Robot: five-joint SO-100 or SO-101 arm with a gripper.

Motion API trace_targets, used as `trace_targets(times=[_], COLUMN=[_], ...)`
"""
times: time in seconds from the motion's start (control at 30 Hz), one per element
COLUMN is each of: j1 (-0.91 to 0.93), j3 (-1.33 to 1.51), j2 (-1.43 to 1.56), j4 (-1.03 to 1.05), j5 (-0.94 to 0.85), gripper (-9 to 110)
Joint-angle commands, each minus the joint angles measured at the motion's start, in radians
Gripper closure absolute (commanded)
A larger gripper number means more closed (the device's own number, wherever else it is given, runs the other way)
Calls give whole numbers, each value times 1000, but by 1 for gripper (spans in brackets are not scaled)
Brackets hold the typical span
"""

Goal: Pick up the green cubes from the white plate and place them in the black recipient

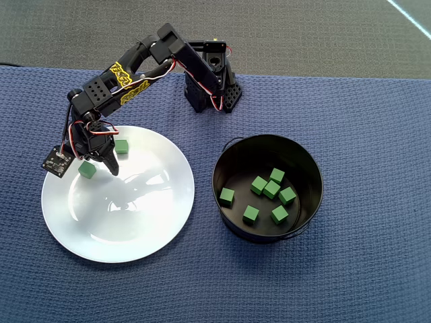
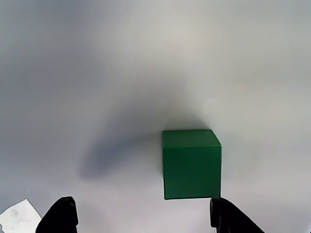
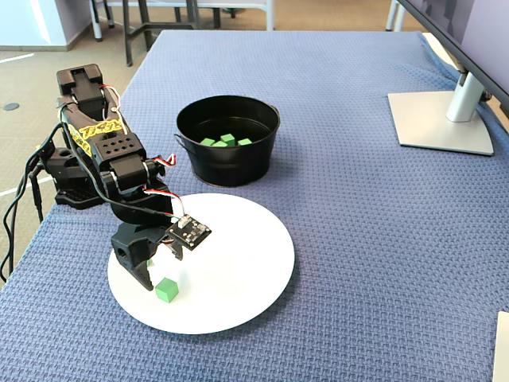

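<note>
1. Overhead view: gripper point(image 1: 96, 166) over the white plate point(image 1: 141, 225) at its 10 o'clock rim; two green cubes on plate point(image 1: 87, 169) point(image 1: 121, 146); seven in the black tin point(image 1: 232, 161).
2. Wrist view: fingers point(image 2: 60, 216) spread wide, holding nothing; cube point(image 2: 191, 164) just ahead, toward the right one.
3. Fixed view: fingers released, one cube point(image 3: 167, 290) beside them; tin point(image 3: 227, 163) at plate's point(image 3: 246, 263) 12 o'clock on the blue desk point(image 3: 358, 239).

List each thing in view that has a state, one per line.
Black two-finger gripper: open, above the plate, a cube just beyond the fingertips.
Round glossy white plate: holds two small green cubes.
Round black metal tin: upright, holding seven cubes.
Cube by the fingers: lying on the plate, ungrasped.
</note>
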Motion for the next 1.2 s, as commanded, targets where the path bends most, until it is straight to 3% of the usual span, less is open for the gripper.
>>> trace_targets(times=[0.0, 0.43, 1.17], j1=[18, 74, 51], j3=[-17, 2, -216], j2=[86, 98, -112], j4=[-18, -60, -40], j5=[-48, -133, -86], gripper=[73, 72, 74])
